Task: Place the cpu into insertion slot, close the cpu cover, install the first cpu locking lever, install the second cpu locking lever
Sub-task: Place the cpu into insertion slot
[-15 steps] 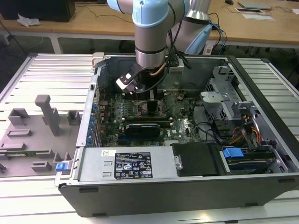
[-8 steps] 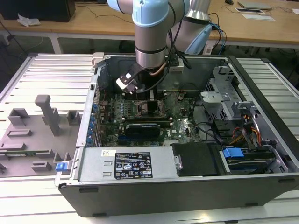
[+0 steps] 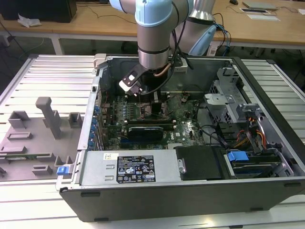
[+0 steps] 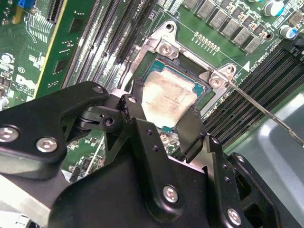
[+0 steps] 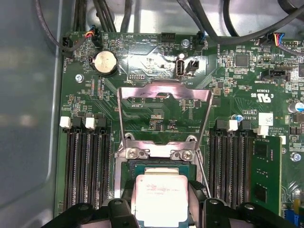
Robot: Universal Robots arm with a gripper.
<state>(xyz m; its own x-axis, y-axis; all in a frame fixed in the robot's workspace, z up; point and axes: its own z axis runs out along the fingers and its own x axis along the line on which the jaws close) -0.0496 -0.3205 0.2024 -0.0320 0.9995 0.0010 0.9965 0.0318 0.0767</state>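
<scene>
Your black jaws grip the small silvery-beige square cpu (image 4: 168, 99) by opposite edges over the green motherboard (image 5: 223, 102), 12 o'clock from the exterior view's labelled grey box (image 3: 95, 171), thin silvery cpu cover (image 5: 164, 92) raised open.

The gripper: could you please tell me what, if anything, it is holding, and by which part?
The gripper holds the cpu by two opposite edges, pinched between its fingers.

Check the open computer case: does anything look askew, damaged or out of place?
Nothing stands out. The small square silvery-beige chip sits squarely over its socket in the black pincer, and the thin silvery metal cover frame stands hinged open.
</scene>
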